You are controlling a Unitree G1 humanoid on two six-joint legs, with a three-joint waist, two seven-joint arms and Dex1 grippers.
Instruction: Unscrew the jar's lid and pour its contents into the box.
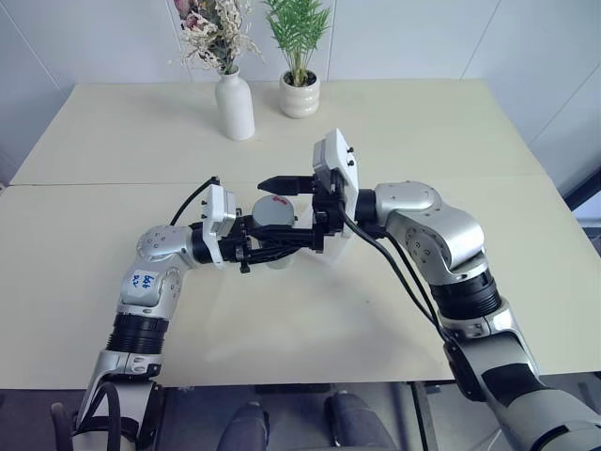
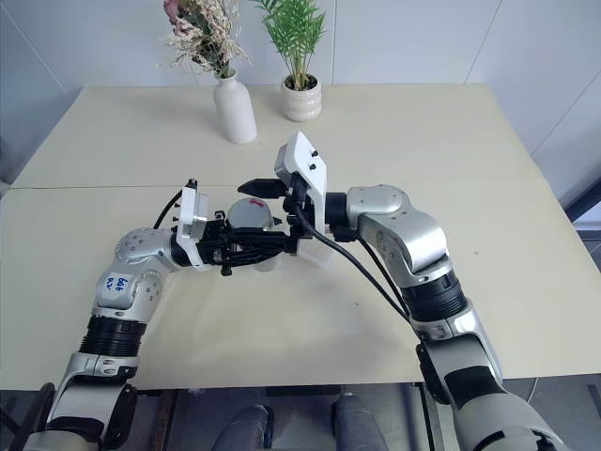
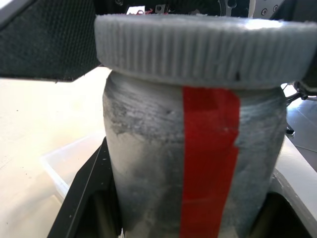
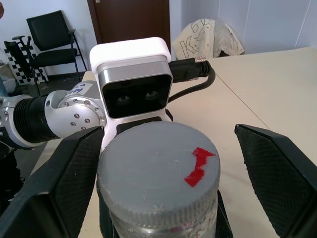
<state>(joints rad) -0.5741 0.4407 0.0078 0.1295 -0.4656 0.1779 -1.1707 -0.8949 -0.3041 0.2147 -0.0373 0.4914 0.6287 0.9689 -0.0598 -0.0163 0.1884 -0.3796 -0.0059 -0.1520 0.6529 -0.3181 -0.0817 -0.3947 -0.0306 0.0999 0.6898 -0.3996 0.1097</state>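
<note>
So the jar (image 3: 198, 168) is up off the table (image 1: 113, 235), held roughly mid-scene between my two arms, upright, clear walls gone cloudy and scuffed, with a strip of red tape running down its side. The lid (image 4: 158, 163) is on it, a grey ribbed screw cap with a little red mark on top. My left gripper (image 1: 272, 246) comes in from the left, pointing sideways to the right and about level, clamped around the jar's body below the cap. My right gripper (image 4: 163, 163) comes in from the opposite side pointing left, fingers spread wide with one on each side of the lid and a visible gap on both sides, so it's not gripping anything. Can't see through the jar walls well enough to say what's inside. The box (image 3: 64, 163), clear frosted plastic, sits on the table just below and beside the jar; I can't tell if there's anything in it. Further back on the table are a white vase (image 1: 235, 105) with dried flowers and a white plant pot (image 1: 300, 94) with a green plant.
</note>
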